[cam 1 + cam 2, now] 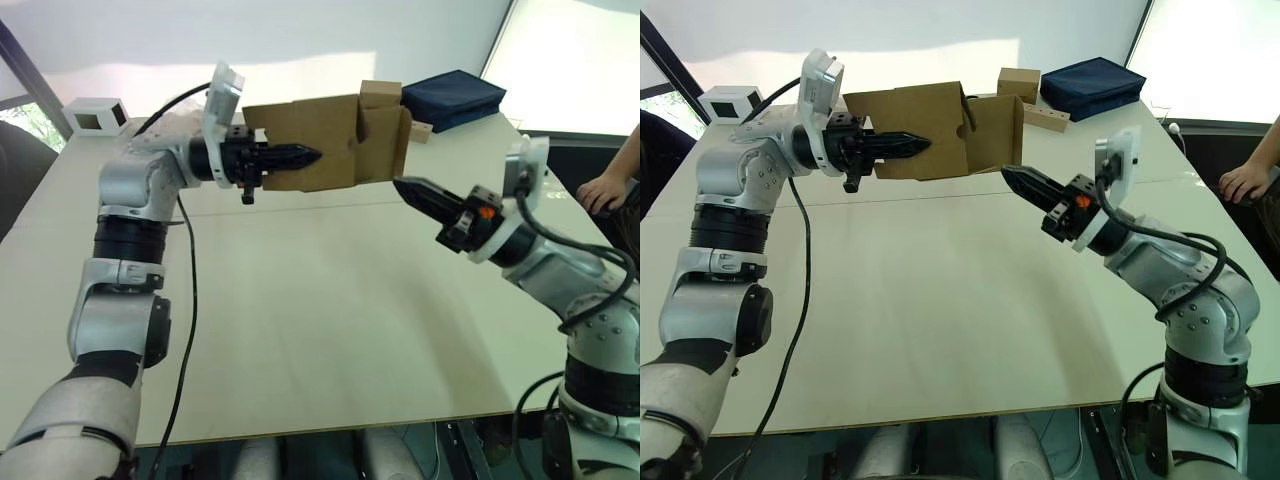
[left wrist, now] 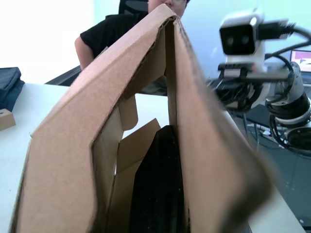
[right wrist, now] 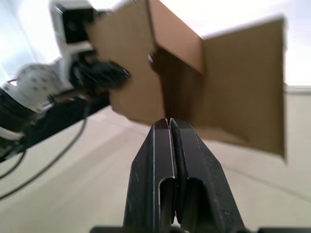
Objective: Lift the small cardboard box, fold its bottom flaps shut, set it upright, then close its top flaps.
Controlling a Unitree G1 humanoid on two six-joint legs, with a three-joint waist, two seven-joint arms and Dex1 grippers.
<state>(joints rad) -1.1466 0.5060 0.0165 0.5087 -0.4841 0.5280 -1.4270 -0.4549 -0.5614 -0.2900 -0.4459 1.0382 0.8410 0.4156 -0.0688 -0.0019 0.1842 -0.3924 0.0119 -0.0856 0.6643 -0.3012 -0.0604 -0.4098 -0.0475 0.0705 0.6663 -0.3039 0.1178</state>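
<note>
Above the pale table (image 1: pixel 300 330), in the left eye view, the small cardboard box (image 1: pixel 320 140) hangs in the air, pinched through one wall by the left gripper (image 1: pixel 300 156), whose black fingers lie together on the cardboard. Held this way, the box's open end with its loose flaps (image 1: pixel 385 145) faces the right gripper (image 1: pixel 408 188), which points up at it from just below, probably so that the free arm can push the flaps shut. Further back on the table stand a cube-like tan box (image 1: pixel 380 94), a dark blue bag (image 1: pixel 452 98) and a white box with a dark window (image 1: pixel 95 116); a person's hand (image 1: pixel 602 190) rests at the table's far right edge.

From the right eye view the gap reads more clearly: the right gripper's tip sits near the hanging flap but apart from it.

Looking along the left wrist, one black finger (image 2: pixel 160 189) lies inside the box against a wall, with folded inner flaps beside it; this confirms the clamp on a single panel, which the head views only suggest.

Along the right wrist, the two fingers (image 3: pixel 170 160) press together with nothing between them, aimed at the box's open mouth, its flaps not yet folded
</note>
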